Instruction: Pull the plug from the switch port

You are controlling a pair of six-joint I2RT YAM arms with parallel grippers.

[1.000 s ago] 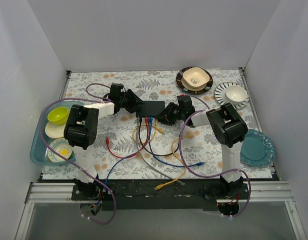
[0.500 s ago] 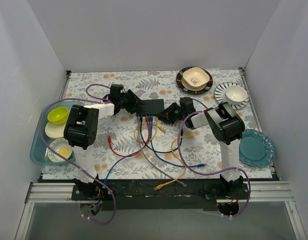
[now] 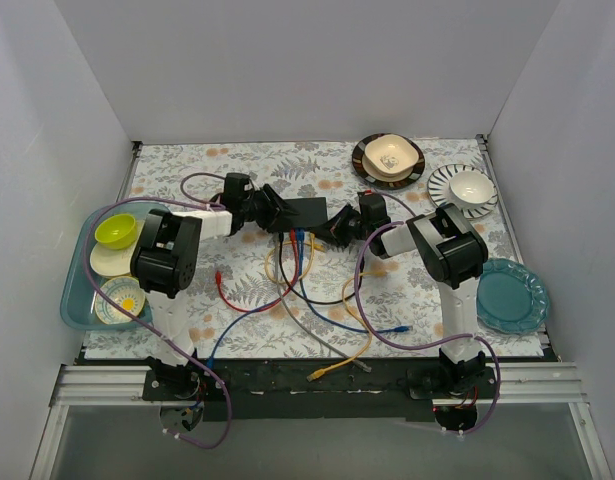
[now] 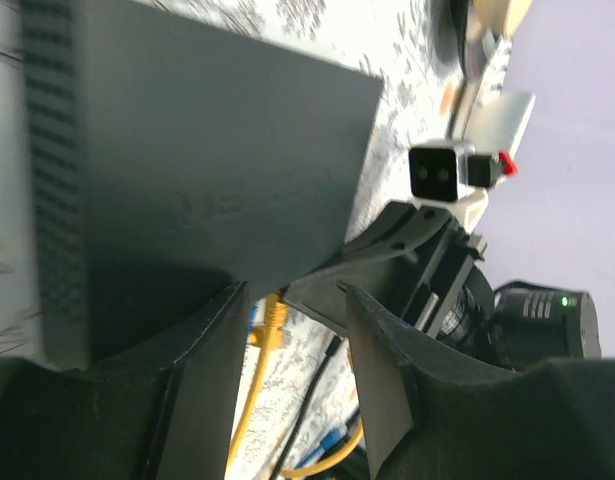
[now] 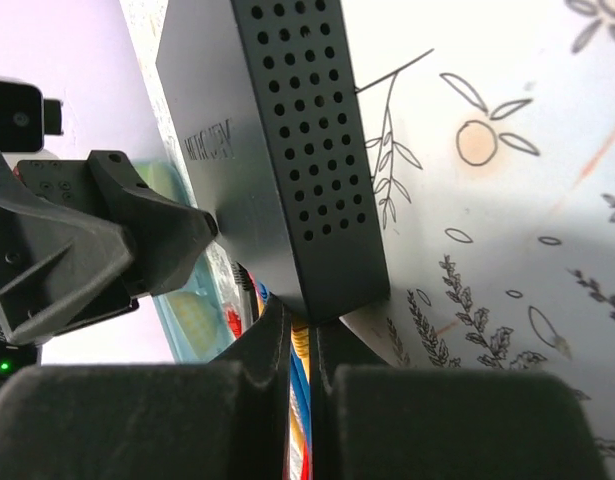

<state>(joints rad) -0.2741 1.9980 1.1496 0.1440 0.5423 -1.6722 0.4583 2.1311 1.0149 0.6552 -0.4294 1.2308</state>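
Observation:
The switch point(image 3: 307, 213) is a flat dark-grey box at the middle of the table, with red, blue, black and yellow cables plugged into its near edge. It also shows in the left wrist view point(image 4: 207, 170) and the right wrist view point(image 5: 287, 160). My right gripper point(image 3: 333, 228) sits at the switch's right front corner. In the right wrist view my right gripper point(image 5: 304, 315) is shut on the yellow plug point(image 5: 301, 341) just under the switch's edge. My left gripper point(image 3: 273, 211) is at the switch's left end, open point(image 4: 292, 295), one fingertip touching the top face. The yellow plug point(image 4: 273, 314) shows in its gap.
Loose coloured cables point(image 3: 317, 310) sprawl across the near half of the table. A teal tray point(image 3: 75, 305) with bowls lies at the left. A brown plate with a cream bowl point(image 3: 388, 158), a striped plate with a white bowl point(image 3: 464, 188) and a teal plate point(image 3: 512, 295) are at the right.
My left gripper has moved right, closer onto the switch's left end. My right gripper has shifted slightly toward the switch, and the cables near it have moved a little.

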